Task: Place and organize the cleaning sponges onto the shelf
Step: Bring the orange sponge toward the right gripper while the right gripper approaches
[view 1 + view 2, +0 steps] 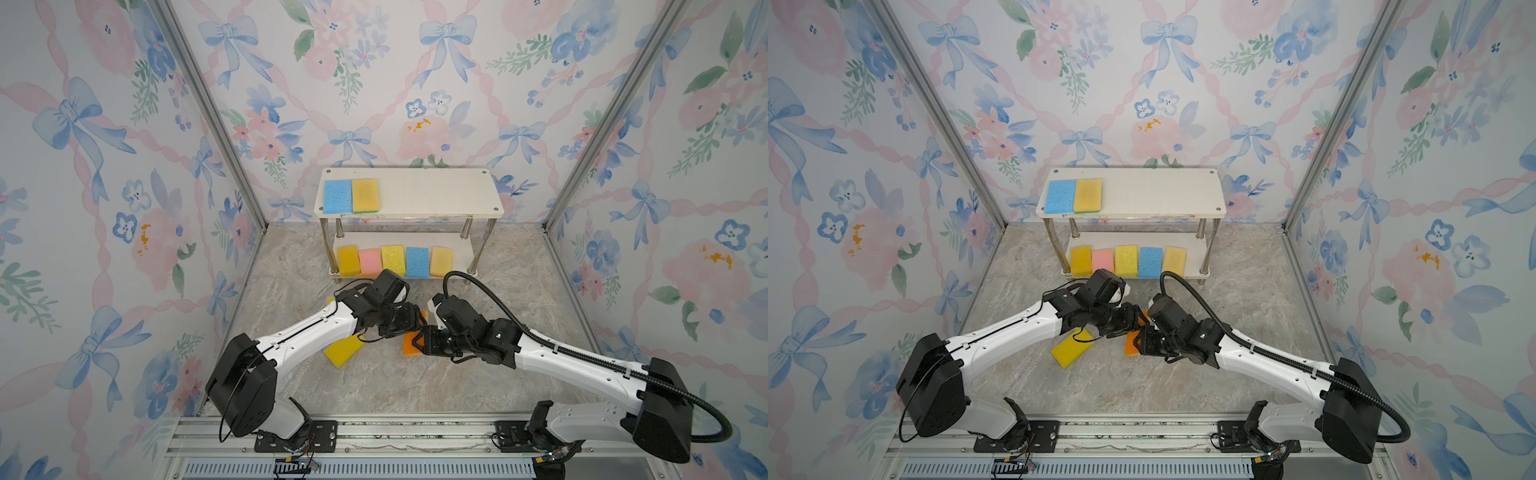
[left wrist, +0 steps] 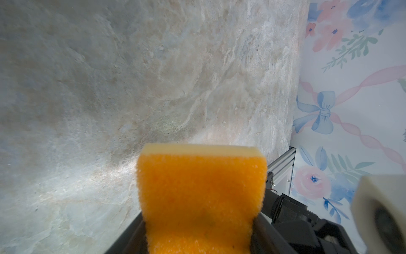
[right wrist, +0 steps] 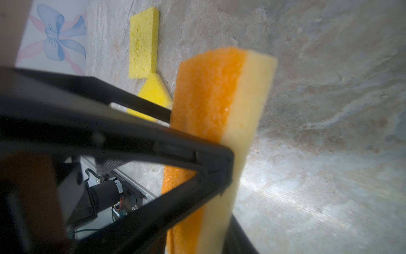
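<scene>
An orange sponge with a pale yellow back (image 1: 410,344) (image 1: 1131,345) is held off the floor between both arms. My left gripper (image 2: 198,228) (image 1: 419,325) is shut on it across its width, and the foam is pinched in at the jaws. My right gripper (image 3: 197,237) (image 1: 417,340) is shut on the same sponge (image 3: 219,99) across its thickness. A yellow sponge (image 1: 343,351) (image 3: 156,92) lies on the floor under the left arm, and another yellow sponge (image 3: 144,44) lies beyond it. The shelf (image 1: 436,195) has a blue sponge (image 1: 337,196) and a yellow sponge (image 1: 365,195) on top, and several sponges (image 1: 393,259) in a row below.
Floral walls with metal corner posts (image 1: 216,124) close in the marble floor (image 1: 415,382) on three sides. The right part of the shelf's top board (image 1: 1163,195) is bare. A black cable (image 1: 490,303) loops above the right arm.
</scene>
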Robot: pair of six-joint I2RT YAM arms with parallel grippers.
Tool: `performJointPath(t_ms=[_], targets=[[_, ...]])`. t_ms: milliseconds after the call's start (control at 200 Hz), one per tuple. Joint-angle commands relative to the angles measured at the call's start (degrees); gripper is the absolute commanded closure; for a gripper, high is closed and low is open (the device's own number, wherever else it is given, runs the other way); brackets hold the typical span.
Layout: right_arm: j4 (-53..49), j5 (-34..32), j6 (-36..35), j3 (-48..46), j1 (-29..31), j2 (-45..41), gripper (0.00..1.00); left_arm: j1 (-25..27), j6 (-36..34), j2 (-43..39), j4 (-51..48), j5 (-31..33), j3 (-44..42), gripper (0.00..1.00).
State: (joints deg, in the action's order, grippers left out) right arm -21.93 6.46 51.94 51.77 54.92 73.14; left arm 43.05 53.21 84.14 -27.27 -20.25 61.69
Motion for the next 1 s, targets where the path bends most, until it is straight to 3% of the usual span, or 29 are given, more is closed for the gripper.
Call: performJointPath(t_ms=[0,165,310,425,555,685,995], targets=[[1.8,-0.1,0.8,1.8,0.4,-0.1,0.75,-0.9,0.2,-1.7,-0.3,-1.8,-1.1,0.30],[0.2,1.2,0.3,1.8,-1.3,-1.7,0.80,-4.2,-1.3,-3.7,-0.3,-4.3,-0.9,0.02],[-1.2,6.0,-0.9,1.1,-7.3,-6.3,0.81,-10.4,-4.2,-6.9,0.4,-9.6,-0.7,0.02],[3.9,17.4,-0.8,0.5,-14.1,-9.9,0.80,-14.7,-2.2,-11.2,8.8,-16.3,-3.2,0.02],[9.0,27.6,0.9,2.7,-19.0,-11.6,0.80,-16.9,11.2,-16.2,29.9,-24.3,-10.4,0.02],[10.8,32.1,1.3,6.8,-20.0,-11.0,0.79,-16.9,26.1,-18.0,52.6,-26.7,-17.1,0.02],[14.2,38.6,2.4,13.0,-16.3,-3.8,0.79,-16.9,26.1,-18.6,53.6,-27.6,-13.9,0.05]])
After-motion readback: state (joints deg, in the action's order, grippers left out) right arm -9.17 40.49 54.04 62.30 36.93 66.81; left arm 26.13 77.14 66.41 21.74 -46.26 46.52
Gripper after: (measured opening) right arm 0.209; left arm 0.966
